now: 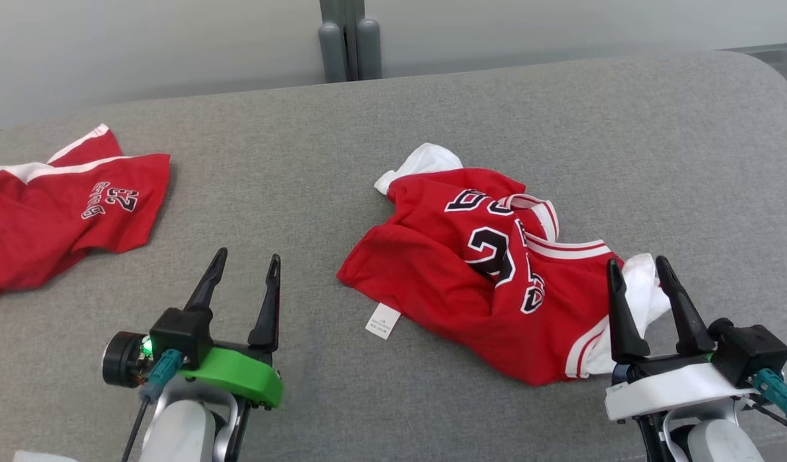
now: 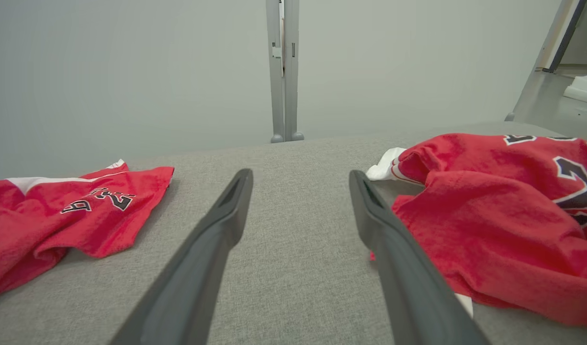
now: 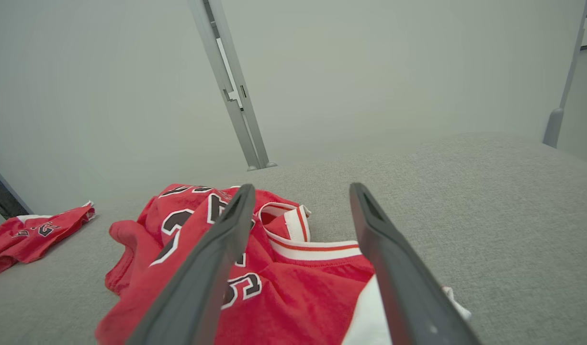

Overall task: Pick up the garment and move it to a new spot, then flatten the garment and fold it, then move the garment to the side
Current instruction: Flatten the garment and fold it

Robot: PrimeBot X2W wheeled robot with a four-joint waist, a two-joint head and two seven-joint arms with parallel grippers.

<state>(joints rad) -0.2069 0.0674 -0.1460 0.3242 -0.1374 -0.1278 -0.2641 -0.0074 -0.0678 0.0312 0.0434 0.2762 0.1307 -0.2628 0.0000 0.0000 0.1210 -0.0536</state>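
A: The red jersey (image 1: 470, 282) lies crumpled in the middle of the grey fabric surface (image 1: 624, 141), black numerals showing, white label (image 1: 382, 321) poking out at its near left edge.
B: And the right gripper (image 1: 637, 262), fingers apart with nothing between them, sits over the jersey's white-trimmed right end.
A: The left gripper (image 1: 249, 256) is spread wide too, over bare fabric, well apart from the jersey.
B: Far left, a second red garment (image 1: 60, 212) marked 23 lies alone.

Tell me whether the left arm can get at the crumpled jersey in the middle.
Probably yes: the left gripper is open, and only bare grey cushion lies between it and the jersey.
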